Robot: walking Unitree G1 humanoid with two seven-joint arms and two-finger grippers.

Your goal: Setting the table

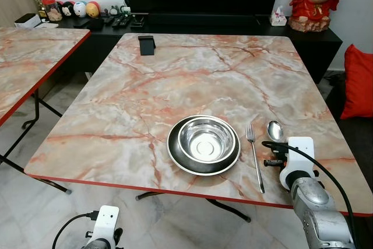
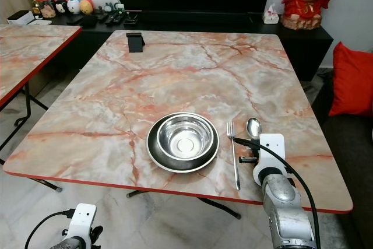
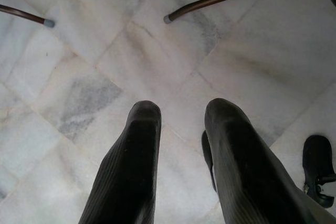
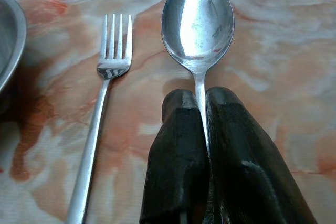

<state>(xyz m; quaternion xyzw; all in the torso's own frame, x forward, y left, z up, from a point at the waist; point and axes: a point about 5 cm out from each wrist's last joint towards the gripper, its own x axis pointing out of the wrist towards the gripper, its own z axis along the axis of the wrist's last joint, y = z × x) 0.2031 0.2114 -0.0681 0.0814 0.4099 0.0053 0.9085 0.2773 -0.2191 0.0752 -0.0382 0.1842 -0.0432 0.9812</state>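
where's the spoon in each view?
Left eye view: spoon, right of the fork.
Right eye view: spoon, near the table's right front.
Right wrist view: spoon, handle pinched in the right gripper.
Left wrist view: floor, no spoon.
Shared landmark: the fork.

light: bright, even, diffuse indoor light across the table [image 1: 145, 91]
glare: white highlight on the spoon [image 4: 198, 22] bowl; soft sheen inside the steel bowl [image 1: 205, 139]
shadows: faint, soft, close around the bowl and beneath the fork [image 4: 100, 124]
sharpness: eye views crisp; right wrist fingers [image 4: 178, 161] slightly soft
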